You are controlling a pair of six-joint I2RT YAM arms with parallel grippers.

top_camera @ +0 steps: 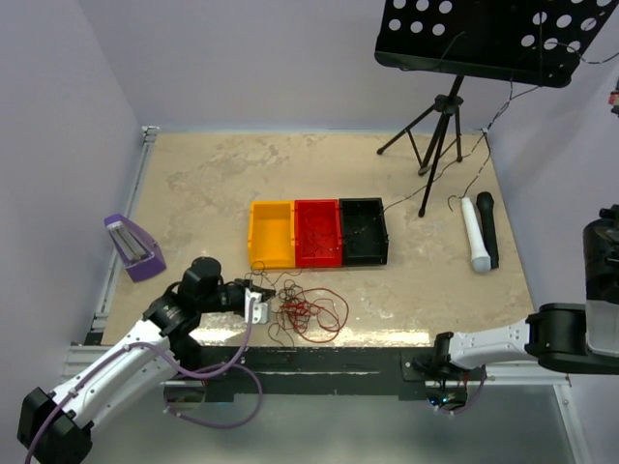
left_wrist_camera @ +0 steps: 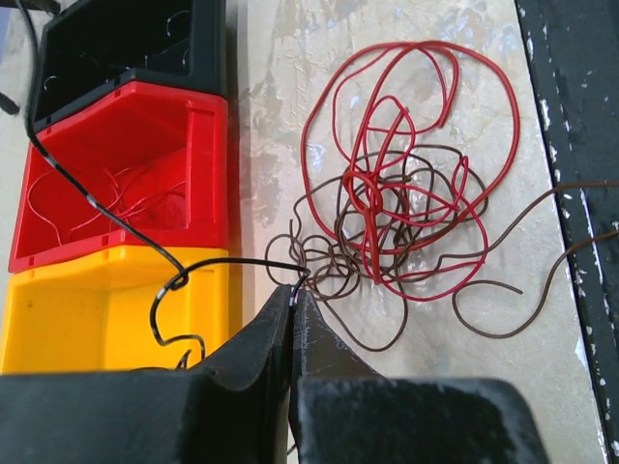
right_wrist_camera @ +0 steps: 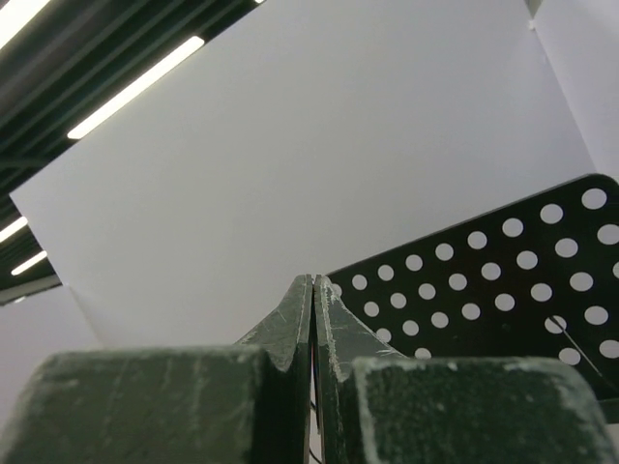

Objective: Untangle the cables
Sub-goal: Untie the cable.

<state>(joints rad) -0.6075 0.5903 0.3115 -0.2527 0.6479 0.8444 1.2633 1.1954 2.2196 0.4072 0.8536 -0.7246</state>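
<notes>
The cables (top_camera: 308, 311) lie as a loose snarl of red and dark brown wires (left_wrist_camera: 406, 193) on the table, just in front of the bins. My left gripper (left_wrist_camera: 295, 290) sits at the snarl's left edge (top_camera: 263, 302), its jaws shut on a thin black cable strand (left_wrist_camera: 237, 260). That strand loops left over the yellow bin, then runs across the red bin towards the black one. My right gripper (right_wrist_camera: 314, 280) is shut and points up at the wall. It is raised high above the table.
Yellow (top_camera: 254, 237), red (top_camera: 317, 205) and black (top_camera: 383, 232) bins stand in a row mid-table; thin wires lie in the red bin (left_wrist_camera: 208, 174). At the back right stands a music stand (top_camera: 440, 126), with white (top_camera: 474, 237) and black (top_camera: 487, 227) microphones beside it. A purple object (top_camera: 131, 248) sits far left.
</notes>
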